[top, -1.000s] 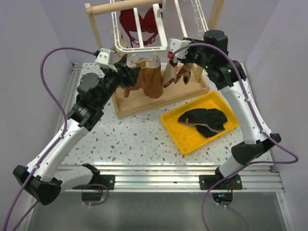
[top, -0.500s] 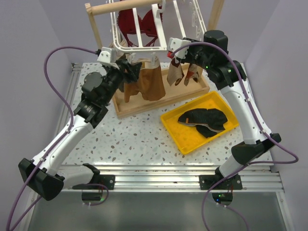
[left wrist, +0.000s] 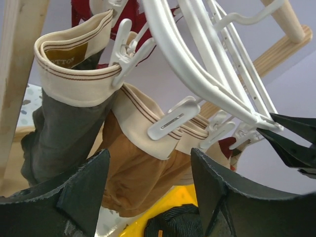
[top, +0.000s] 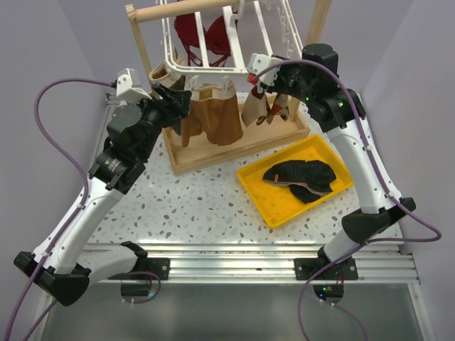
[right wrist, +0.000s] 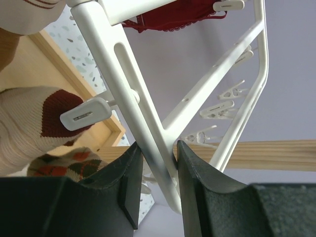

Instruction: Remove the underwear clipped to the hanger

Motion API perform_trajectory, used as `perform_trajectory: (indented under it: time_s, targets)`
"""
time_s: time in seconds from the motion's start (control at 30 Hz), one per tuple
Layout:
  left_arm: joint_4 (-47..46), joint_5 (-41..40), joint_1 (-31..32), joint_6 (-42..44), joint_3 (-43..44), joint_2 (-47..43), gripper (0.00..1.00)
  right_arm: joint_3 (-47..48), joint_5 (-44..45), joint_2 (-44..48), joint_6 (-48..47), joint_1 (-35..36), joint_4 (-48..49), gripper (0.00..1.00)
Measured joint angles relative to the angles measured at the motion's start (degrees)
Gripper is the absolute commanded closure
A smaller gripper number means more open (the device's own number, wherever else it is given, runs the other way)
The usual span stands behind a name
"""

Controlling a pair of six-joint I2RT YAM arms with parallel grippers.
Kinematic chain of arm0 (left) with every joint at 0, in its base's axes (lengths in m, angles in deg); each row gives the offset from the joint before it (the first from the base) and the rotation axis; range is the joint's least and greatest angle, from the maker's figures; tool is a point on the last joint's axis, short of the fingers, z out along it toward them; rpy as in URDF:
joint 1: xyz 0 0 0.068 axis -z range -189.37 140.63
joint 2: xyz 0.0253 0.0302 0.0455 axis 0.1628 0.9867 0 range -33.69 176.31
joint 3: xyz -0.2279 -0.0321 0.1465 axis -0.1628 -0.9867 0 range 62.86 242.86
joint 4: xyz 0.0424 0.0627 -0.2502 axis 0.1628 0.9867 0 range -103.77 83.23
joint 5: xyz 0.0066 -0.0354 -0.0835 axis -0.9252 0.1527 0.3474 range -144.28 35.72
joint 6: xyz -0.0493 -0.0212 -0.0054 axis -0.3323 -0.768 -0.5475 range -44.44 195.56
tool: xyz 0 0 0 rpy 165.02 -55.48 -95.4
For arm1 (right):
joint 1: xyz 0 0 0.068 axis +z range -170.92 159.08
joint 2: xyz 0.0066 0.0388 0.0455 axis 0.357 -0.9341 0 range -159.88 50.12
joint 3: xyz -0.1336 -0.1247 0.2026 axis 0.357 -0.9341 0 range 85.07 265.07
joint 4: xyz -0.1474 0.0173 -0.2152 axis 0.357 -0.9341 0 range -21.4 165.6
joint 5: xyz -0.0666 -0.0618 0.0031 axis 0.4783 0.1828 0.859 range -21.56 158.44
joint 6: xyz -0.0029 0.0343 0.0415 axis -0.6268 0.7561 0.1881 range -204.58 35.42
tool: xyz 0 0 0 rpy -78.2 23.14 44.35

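Underwear on hanger, lower parts behind left claw

From above, the hanger runs off the top edge with the bra half behind its slats, the left claw hides most of the grey briefs, and close up the label's first letters are tucked out of sight.

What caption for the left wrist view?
Open left gripper facing the dark grey briefs and the brown briefs, both clipped by beige waistbands to the white hanger.
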Motion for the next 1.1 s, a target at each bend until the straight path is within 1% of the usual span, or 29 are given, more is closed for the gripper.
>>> perform_trajectory:
  time_s: [0.13,0.27,0.4,0.5,0.6,0.73,0.87,0.97,1.1]
  targets:
    - [3.02,-2.01,0.39,2.01,1.01,0.48,0.30,0.44,-0.79,0.33,0.83,0.15,-0.79,0.66]
    - [3.69,-2.95,2.14,7.15,2.89,2.27,0.30,0.44,-0.72,1.33,1.40,1.25,-0.90,0.66]
    - [3.23,-5.77,6.23,14.49,5.57,4.79,0.30,0.13,0.57,2.62,1.79,3.69,-0.74,0.66]
    - [1.51,-8.76,9.25,21.22,5.70,5.31,0.30,-0.11,0.92,3.32,1.97,5.18,-0.68,0.66]
    - [-2.60,-12.02,10.88,27.71,4.87,5.03,0.31,-0.33,1.01,3.41,2.12,5.86,-0.50,0.67]
    - [-8.57,-16.33,11.32,36.26,2.71,4.22,0.30,-0.94,1.09,3.41,2.12,6.05,-0.50,0.67]
    - [-11.13,-18.29,11.32,41.81,3.17,4.98,0.30,-0.98,1.14,3.41,2.27,6.34,-0.50,0.67]
    - [-11.21,-18.29,11.13,43.50,5.03,6.88,0.31,-0.98,1.55,3.39,2.45,6.75,-0.50,0.67]
    - [-10.45,-16.09,8.66,43.36,6.43,9.40,0.33,-0.96,2.05,3.39,2.82,7.08,-0.50,0.67]
